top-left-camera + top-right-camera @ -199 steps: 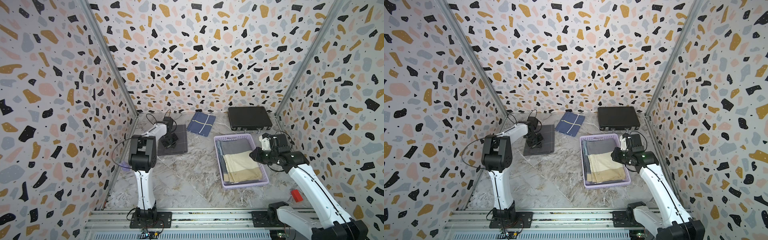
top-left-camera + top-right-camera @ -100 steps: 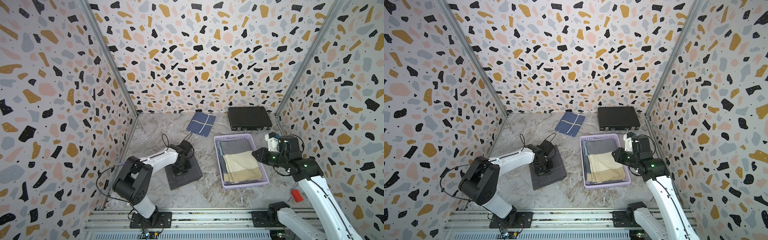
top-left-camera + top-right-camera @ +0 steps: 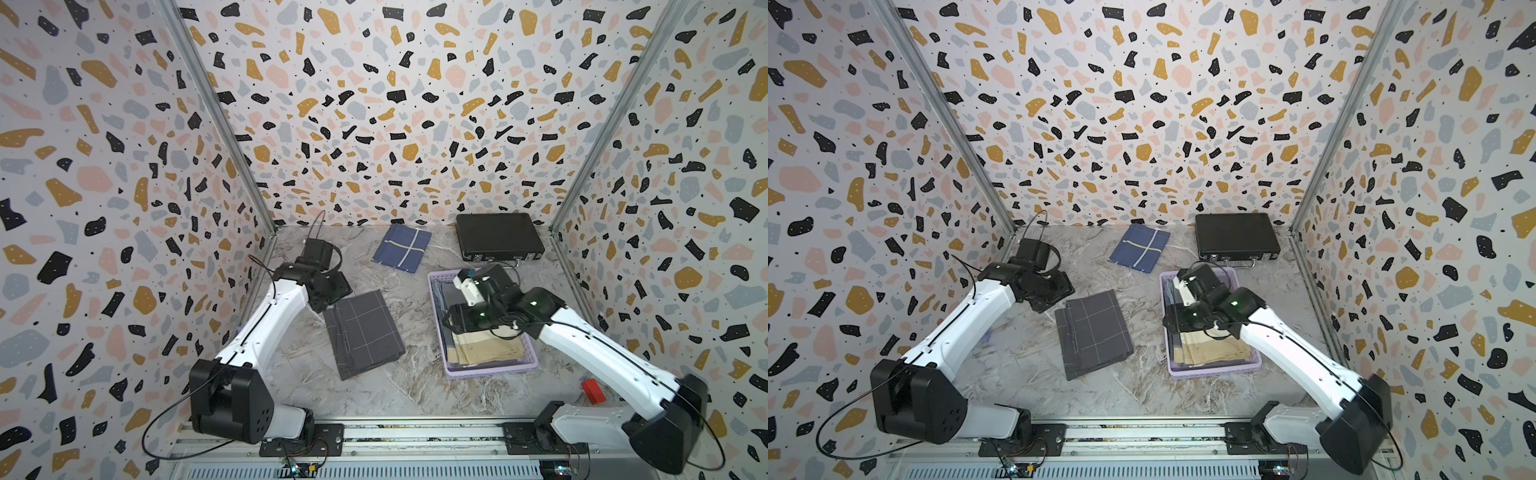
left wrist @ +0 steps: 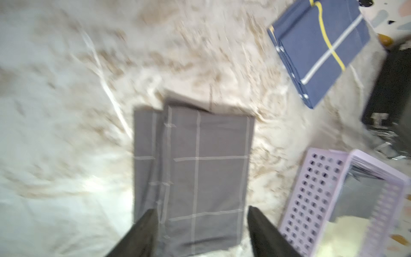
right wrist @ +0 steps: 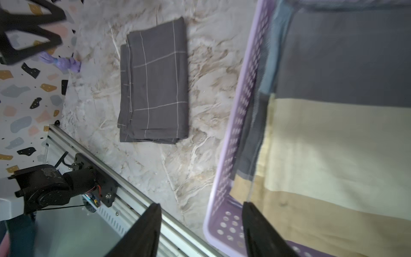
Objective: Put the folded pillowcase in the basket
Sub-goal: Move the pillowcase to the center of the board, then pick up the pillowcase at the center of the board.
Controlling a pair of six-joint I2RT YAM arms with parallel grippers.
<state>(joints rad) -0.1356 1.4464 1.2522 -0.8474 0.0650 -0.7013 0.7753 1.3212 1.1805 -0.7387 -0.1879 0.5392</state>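
Observation:
The folded pillowcase [image 3: 363,332] [image 3: 1094,332], dark grey with thin pale grid lines, lies flat on the marble table left of the basket [image 3: 490,370]. My left gripper [image 3: 332,297] hovers open at its far left corner, holding nothing. In the left wrist view the open gripper [image 4: 201,213] frames the pillowcase [image 4: 200,166], with the basket [image 4: 311,195] beside it. My right gripper [image 3: 451,320] is open above the basket's left rim. Its wrist view shows the open gripper [image 5: 201,207] astride the basket's rim [image 5: 235,124], with the pillowcase [image 5: 155,84] beyond.
Beige and grey folded cloths [image 3: 486,349] lie in the basket. A blue folded cloth [image 3: 402,247] and a black hard case [image 3: 496,241] sit at the back. A red block [image 3: 593,390] is at the front right. The rail [image 3: 374,432] runs along the front.
The left gripper dragged the pillowcase from the back left to mid-table, then let go and drew back. The right gripper opened and swung over the basket's left rim.

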